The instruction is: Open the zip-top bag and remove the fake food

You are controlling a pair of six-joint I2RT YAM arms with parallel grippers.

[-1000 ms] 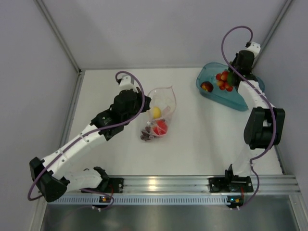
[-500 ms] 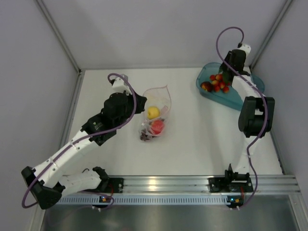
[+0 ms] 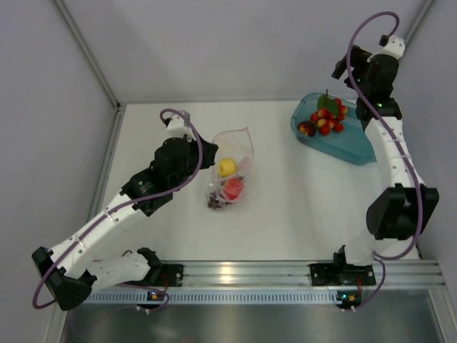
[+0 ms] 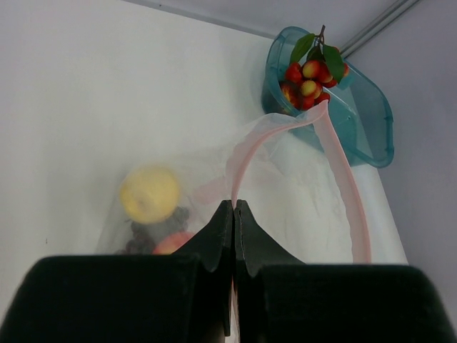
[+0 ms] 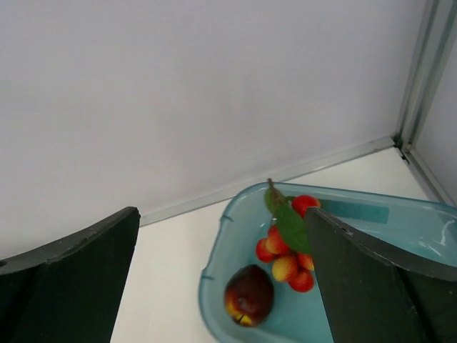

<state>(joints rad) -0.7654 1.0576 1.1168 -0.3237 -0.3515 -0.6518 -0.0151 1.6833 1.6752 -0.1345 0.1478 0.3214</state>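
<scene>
Near the middle of the white table, the zip-top bag lies with its mouth gaping toward the far wall. My left claw is clamped on the left edge of the bag's mouth. Its two dark fingers are pressed flat together with the pink zip strip caught between them, and the strip rises from there in a tall open loop. Through the clear plastic I can make out a yellow lemon, a red apple and a dark grape bunch, all touching one another inside the bag.

Over at the far right corner, my right claw hangs high above the teal tub, fingers spread wide apart and holding nothing. The tub holds a cluster of red berries with green leaves and one dark red fruit.

My reading is that the bag is already open and the emptying is partway done, with three pieces left to take out. The next move seems to call for my right claw to cross to the bag and come down through the loop of the mouth. My left claw would keep the strip lifted while the right closes on the lemon, which lies nearest the opening. The lemon looks smooth and round, so it may slip, and the thin plastic could get pinched along with it
</scene>
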